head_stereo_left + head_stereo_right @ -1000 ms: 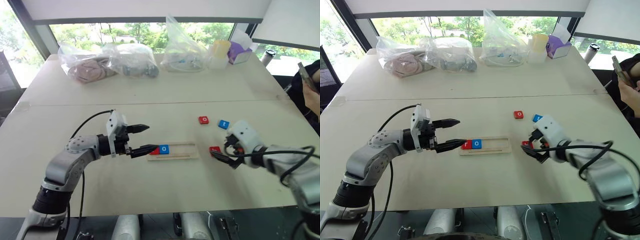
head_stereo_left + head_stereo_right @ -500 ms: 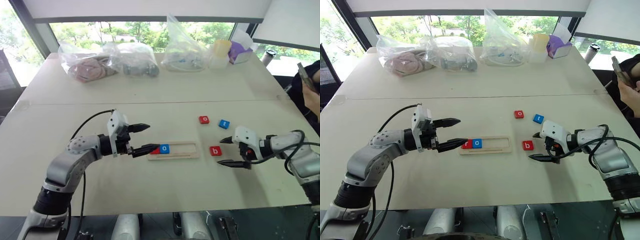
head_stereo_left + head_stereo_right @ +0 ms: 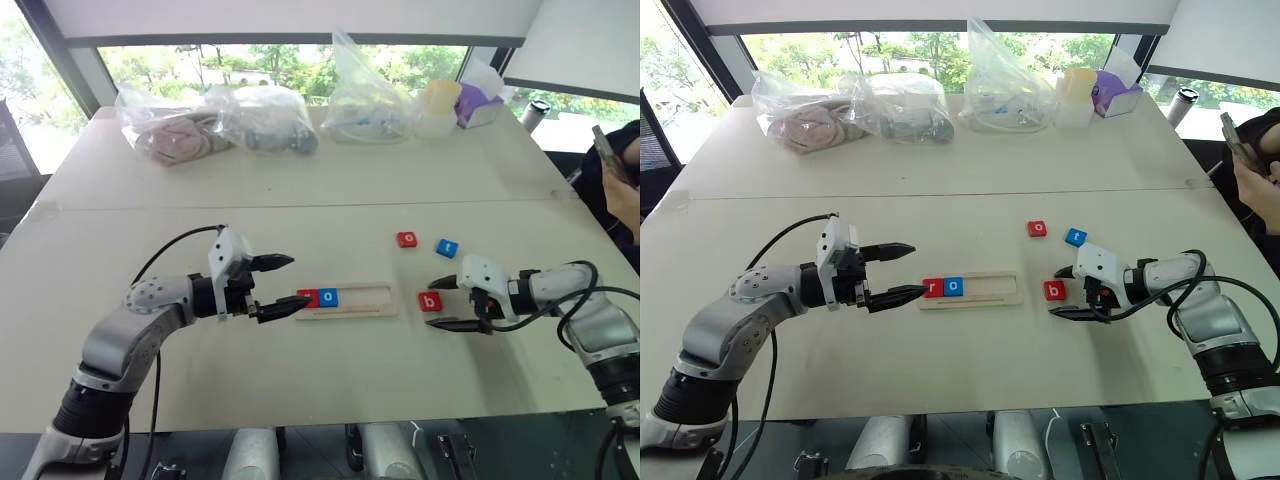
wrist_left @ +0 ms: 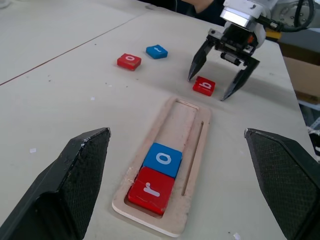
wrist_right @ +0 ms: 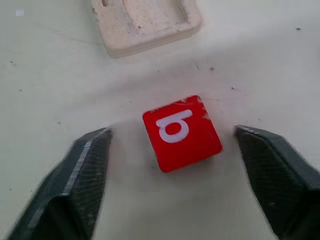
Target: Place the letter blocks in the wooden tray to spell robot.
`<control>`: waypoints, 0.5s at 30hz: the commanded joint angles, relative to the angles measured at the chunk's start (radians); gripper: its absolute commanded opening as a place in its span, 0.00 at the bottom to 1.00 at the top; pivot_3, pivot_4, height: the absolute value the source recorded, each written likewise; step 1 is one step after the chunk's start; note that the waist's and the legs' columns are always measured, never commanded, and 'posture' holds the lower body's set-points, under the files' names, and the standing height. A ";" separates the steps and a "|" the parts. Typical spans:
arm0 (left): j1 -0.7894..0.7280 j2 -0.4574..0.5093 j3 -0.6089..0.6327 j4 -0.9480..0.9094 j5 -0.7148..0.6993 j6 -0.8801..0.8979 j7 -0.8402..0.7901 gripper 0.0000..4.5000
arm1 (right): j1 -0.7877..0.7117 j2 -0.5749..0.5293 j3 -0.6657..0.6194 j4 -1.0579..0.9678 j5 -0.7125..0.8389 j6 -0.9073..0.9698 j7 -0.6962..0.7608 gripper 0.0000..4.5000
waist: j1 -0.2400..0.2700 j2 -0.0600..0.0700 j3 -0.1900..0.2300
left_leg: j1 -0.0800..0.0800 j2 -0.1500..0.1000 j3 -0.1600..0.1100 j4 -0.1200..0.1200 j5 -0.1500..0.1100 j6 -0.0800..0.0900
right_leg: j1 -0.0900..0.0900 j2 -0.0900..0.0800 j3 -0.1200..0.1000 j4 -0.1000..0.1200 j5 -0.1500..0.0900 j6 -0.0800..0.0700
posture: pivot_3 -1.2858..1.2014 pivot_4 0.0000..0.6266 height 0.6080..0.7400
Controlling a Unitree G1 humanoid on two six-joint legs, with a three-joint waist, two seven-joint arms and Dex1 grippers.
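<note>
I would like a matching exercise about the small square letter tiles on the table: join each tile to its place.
Tiles:
1. red square "r" tile
2. blue square "o" tile
3. red square "b" tile
4. blue square "t" tile

Places:
A. between the right claw's fingers
B. at the pale wooden tray's end
C. on the table, beside the red "o" tile
D. second in the tray

Pairs: 1-B, 2-D, 3-A, 4-C
</note>
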 commanded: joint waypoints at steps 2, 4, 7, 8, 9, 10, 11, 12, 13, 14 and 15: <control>0.014 0.031 0.032 -0.032 -0.006 -0.039 -0.043 1.00 | -0.032 0.012 0.003 0.015 -0.012 -0.008 0.001 0.27 | 0.001 0.000 0.000 | 0.000 0.000 0.000 0.001 0.000 0.000 | 0.000 0.000 0.000 0.000 0.000 0.000 | 0.52 0.24 1.00; 0.028 0.051 0.042 -0.030 -0.006 -0.048 -0.068 1.00 | -0.049 0.012 -0.002 -0.004 -0.012 0.002 -0.002 0.26 | 0.002 0.000 0.000 | 0.000 0.000 0.000 0.001 0.000 0.000 | 0.000 0.000 0.000 0.000 0.000 0.000 | 0.52 0.24 1.00; 0.040 0.071 0.054 -0.024 -0.007 -0.060 -0.092 1.00 | -0.085 0.010 -0.006 -0.073 0.011 0.043 0.012 0.26 | 0.002 0.001 0.000 | 0.000 0.000 0.000 0.001 0.000 0.000 | 0.000 0.000 0.000 0.000 0.000 0.000 | 0.52 0.24 1.00; 0.041 0.074 0.055 -0.019 -0.004 -0.065 -0.096 1.00 | -0.104 0.014 -0.001 -0.107 0.021 0.064 0.021 0.26 | 0.001 0.002 0.001 | 0.000 0.000 0.000 0.001 0.000 0.000 | 0.000 -0.001 0.000 0.000 0.000 0.000 | 0.52 0.24 1.00; 0.041 0.076 0.055 -0.015 -0.002 -0.069 -0.099 1.00 | -0.119 0.019 0.005 -0.137 0.028 0.085 0.027 0.26 | 0.000 0.003 0.002 | 0.000 0.000 0.000 0.001 0.000 0.000 | 0.000 -0.001 0.000 0.000 0.000 0.000 | 0.52 0.24 1.00; 0.040 0.075 0.053 -0.011 0.001 -0.073 -0.100 1.00 | -0.132 0.025 0.015 -0.162 0.030 0.109 0.030 0.26 | -0.001 0.003 0.002 | 0.000 0.000 0.001 0.001 0.000 0.000 | 0.000 -0.001 0.000 0.000 0.000 0.000 | 0.52 0.24 1.00; 0.038 0.073 0.051 -0.007 0.003 -0.077 -0.099 1.00 | -0.139 0.032 0.025 -0.178 0.030 0.121 0.033 0.26 | 0.000 0.003 0.002 | 0.000 0.000 0.000 0.001 0.000 0.000 | 0.000 0.000 0.000 0.001 0.000 0.000 | 0.52 0.24 1.00; 0.036 0.071 0.049 -0.005 0.004 -0.080 -0.097 1.00 | -0.145 0.042 0.041 -0.199 0.029 0.135 0.035 0.26 | 0.002 0.003 0.002 | 0.000 0.000 0.000 0.001 0.000 0.000 | -0.001 0.000 0.000 0.002 0.000 0.000 | 0.52 0.24 1.00; 0.033 0.068 0.046 -0.002 0.007 -0.084 -0.095 1.00 | -0.150 0.058 0.061 -0.227 0.031 0.158 0.035 0.26 | 0.003 0.003 0.002 | 0.000 0.000 0.000 0.001 0.000 0.000 | -0.001 0.000 0.000 0.002 0.000 0.000 | 0.52 0.24 1.00; 0.032 0.066 0.045 -0.001 0.008 -0.087 -0.093 1.00 | -0.153 0.069 0.075 -0.246 0.033 0.175 0.035 0.26 | 0.005 0.003 0.002 | 0.000 0.000 0.000 0.000 0.000 0.000 | -0.001 0.000 0.000 0.002 0.000 0.000 | 0.52 0.24 1.00; 0.031 0.065 0.043 0.001 0.009 -0.089 -0.091 1.00 | -0.155 0.076 0.082 -0.258 0.033 0.188 0.035 0.26 | 0.005 0.003 0.002 | 0.000 0.000 -0.001 0.000 0.000 0.000 | 0.000 0.000 0.000 0.002 0.000 0.000 | 0.52 0.24 1.00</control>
